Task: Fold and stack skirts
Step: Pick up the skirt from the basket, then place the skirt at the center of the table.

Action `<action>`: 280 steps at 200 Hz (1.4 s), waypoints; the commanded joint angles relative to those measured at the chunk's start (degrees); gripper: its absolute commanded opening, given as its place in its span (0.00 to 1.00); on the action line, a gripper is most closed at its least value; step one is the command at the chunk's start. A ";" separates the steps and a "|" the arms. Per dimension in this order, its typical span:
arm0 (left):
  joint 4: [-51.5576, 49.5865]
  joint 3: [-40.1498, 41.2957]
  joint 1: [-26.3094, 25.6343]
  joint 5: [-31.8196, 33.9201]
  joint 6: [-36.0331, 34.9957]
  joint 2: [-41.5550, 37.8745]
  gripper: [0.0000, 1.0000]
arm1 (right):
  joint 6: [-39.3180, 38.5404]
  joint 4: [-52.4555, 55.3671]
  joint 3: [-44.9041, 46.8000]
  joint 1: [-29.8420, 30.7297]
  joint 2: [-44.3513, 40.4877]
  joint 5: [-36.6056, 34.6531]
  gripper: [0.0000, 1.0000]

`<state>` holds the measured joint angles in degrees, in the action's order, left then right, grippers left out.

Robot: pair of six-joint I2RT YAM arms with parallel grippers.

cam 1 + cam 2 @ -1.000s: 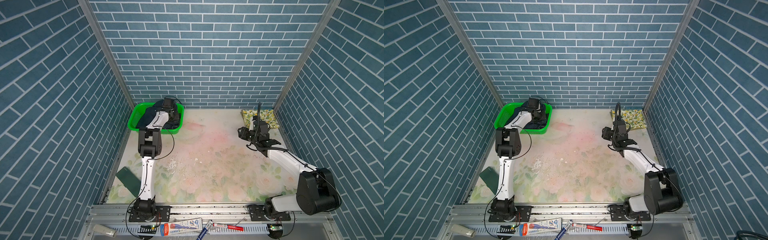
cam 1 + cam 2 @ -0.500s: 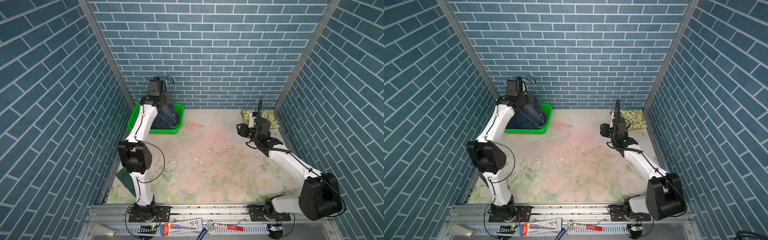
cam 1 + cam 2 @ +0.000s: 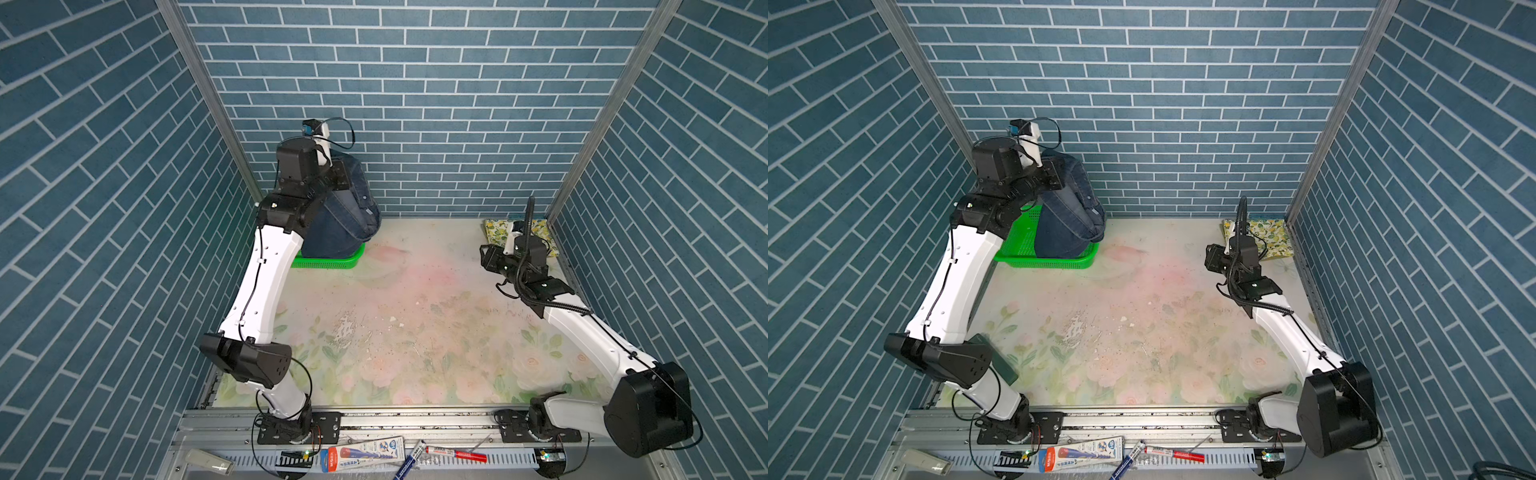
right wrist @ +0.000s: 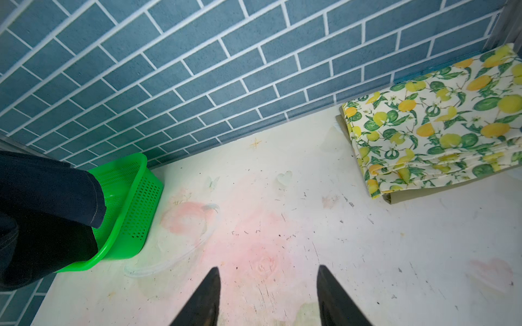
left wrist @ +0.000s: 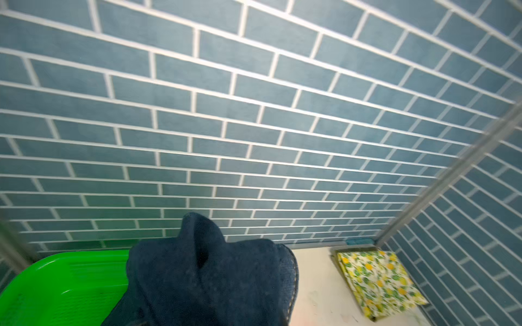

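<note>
The dark navy denim skirt (image 3: pixel 345 216) (image 3: pixel 1067 216) hangs from my left gripper (image 3: pixel 337 166), raised high by the back wall; its lower end still reaches into the green basket (image 3: pixel 328 262). In the left wrist view the denim (image 5: pixel 203 282) covers the fingers. The gripper is shut on it. The lemon-print skirt (image 3: pixel 519 230) (image 4: pixel 440 124) lies folded in the back right corner, with an olive-khaki edge (image 4: pixel 391 199) showing beneath it. My right gripper (image 4: pixel 268 268) (image 3: pixel 488 257) hovers open over bare table just in front of that stack, holding nothing.
The green mesh basket (image 3: pixel 1017 245) (image 4: pixel 135 203) stands in the back left corner. A dark green flat piece (image 3: pixel 1000 361) lies at the table's front left under the left arm. Pens and a tube (image 3: pixel 365 451) lie on the front rail. Brick walls enclose three sides.
My left gripper closed on the denim skirt in the basket and rose high, pulling the skirt up with it. The right arm rose slightly.
</note>
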<state>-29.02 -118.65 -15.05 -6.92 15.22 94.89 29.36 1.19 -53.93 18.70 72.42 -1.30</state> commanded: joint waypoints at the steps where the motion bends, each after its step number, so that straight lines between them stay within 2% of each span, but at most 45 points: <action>1: 5.85 -1.40 -5.48 -3.56 -0.01 -3.69 0.00 | 1.35 1.66 -0.65 -0.65 -2.57 -2.28 0.54; 30: 7.24 -0.40 -12.33 -5.58 1.83 -4.74 0.00 | 5.59 3.02 1.45 -4.70 -5.22 -1.01 0.55; 54: 13.07 5.90 -17.55 -6.33 4.98 -6.27 0.00 | 9.90 2.55 4.48 -10.63 -7.92 3.58 0.55; 75: 16.88 11.96 -20.73 -4.04 6.33 -6.86 0.00 | 8.98 4.51 4.89 -13.13 -9.77 4.66 0.55; 101: 23.27 25.51 -20.62 -1.43 9.80 -9.79 0.00 | 4.79 8.13 4.71 -13.25 -11.60 4.91 0.58; 138: 26.43 40.82 -17.66 -0.89 13.72 -14.64 0.00 | 0.98 10.76 4.81 -13.20 -10.74 5.91 0.61; 151: 25.60 45.73 -16.01 1.36 14.59 -16.60 0.00 | -0.08 11.23 4.33 -12.60 -9.24 8.67 0.62; 157: 25.54 48.01 -14.92 1.68 15.31 -17.38 0.07 | -0.79 11.52 3.92 -11.98 -8.37 9.25 0.64; 163: 25.55 50.27 -13.63 1.28 16.03 -17.86 0.18 | -1.69 11.89 3.43 -10.90 -7.28 9.30 0.66; 177: 22.28 53.54 -11.22 1.75 17.71 -18.35 0.57 | -3.58 12.89 2.15 -7.59 -4.74 8.72 0.68; 197: 18.63 57.21 -9.82 2.92 17.97 -20.24 0.76 | -4.93 13.32 1.27 -3.13 -1.36 8.31 0.70; 221: 15.48 59.91 -9.81 4.61 15.53 -23.62 0.82 | -4.50 11.32 3.31 -0.47 0.58 8.97 0.71; 249: 11.88 61.17 -10.32 5.94 9.52 -25.62 0.82 | -4.26 9.17 4.93 2.99 1.70 8.78 0.71; 280: 7.37 60.87 -13.37 8.74 3.67 -23.75 0.81 | -3.16 7.11 5.55 5.48 3.26 8.67 0.71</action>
<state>-16.08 -58.19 -25.98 -1.48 25.36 69.76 26.92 10.66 -50.35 22.61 74.37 7.20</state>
